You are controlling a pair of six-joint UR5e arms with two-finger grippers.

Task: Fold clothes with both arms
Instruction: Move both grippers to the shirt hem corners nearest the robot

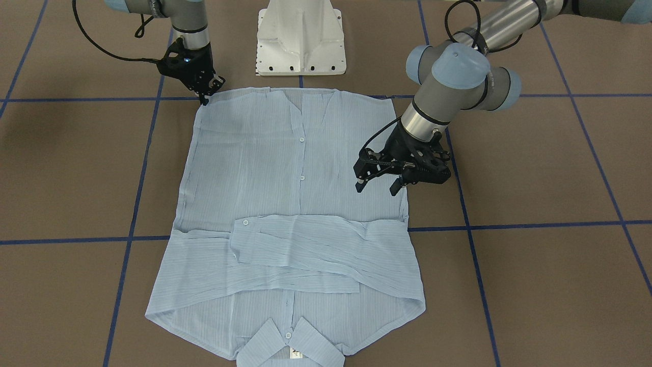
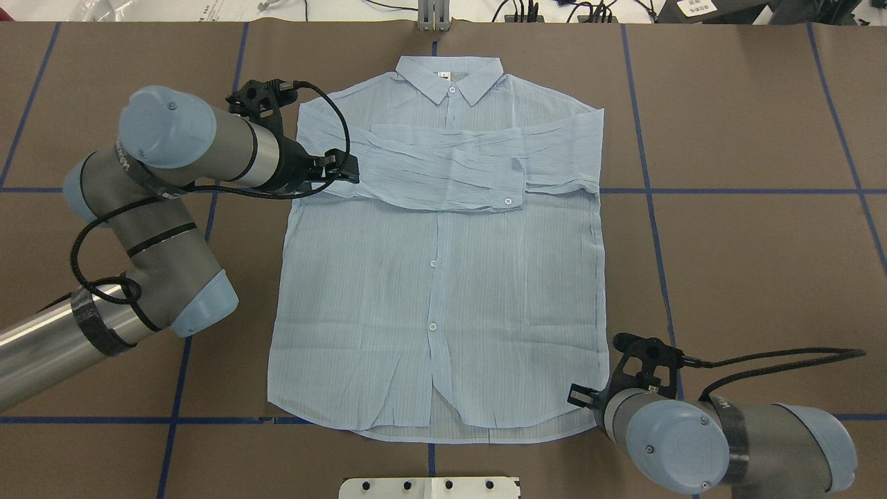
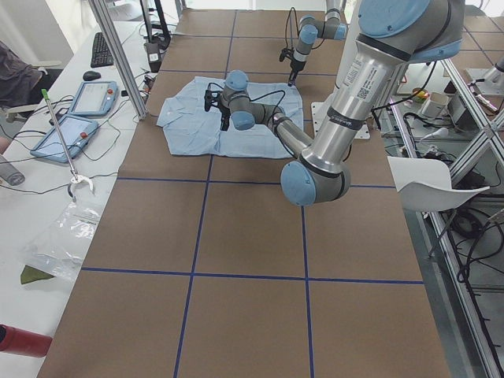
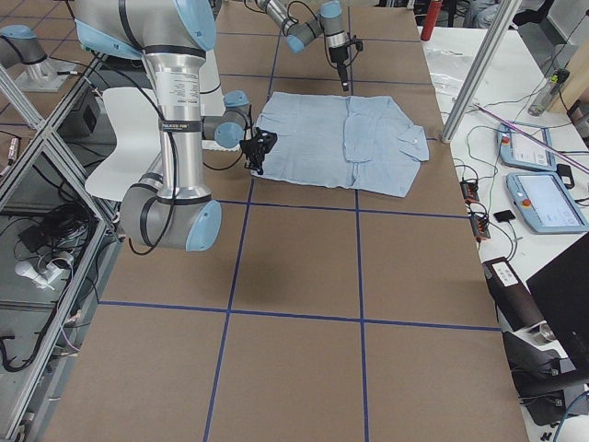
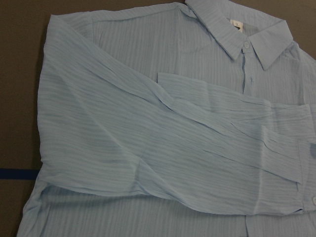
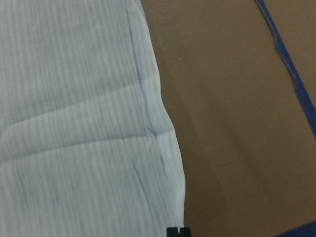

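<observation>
The light-blue striped shirt [image 1: 285, 168] lies flat and buttoned on the brown table, its collar [image 2: 450, 73] on the side away from the robot. Both sleeves [image 1: 305, 250] are folded across the chest. My left gripper [image 1: 377, 186] hovers open well above the shirt, with nothing between its fingers. Its wrist view looks down on the crossed sleeves [image 5: 163, 148]. My right gripper [image 1: 206, 98] is down at the hem corner nearest the robot, shut on the shirt's edge [image 6: 168, 163]. Its joined fingertips [image 6: 177, 231] show at that edge.
The white pedestal base [image 1: 300, 41] stands just behind the hem. Blue tape lines [image 2: 651, 190] grid the table. A side bench with tablets [image 3: 79, 110] and a person's sleeve [image 3: 16, 75] lies beyond the collar end, and a white chair [image 3: 433, 185] stands behind the robot.
</observation>
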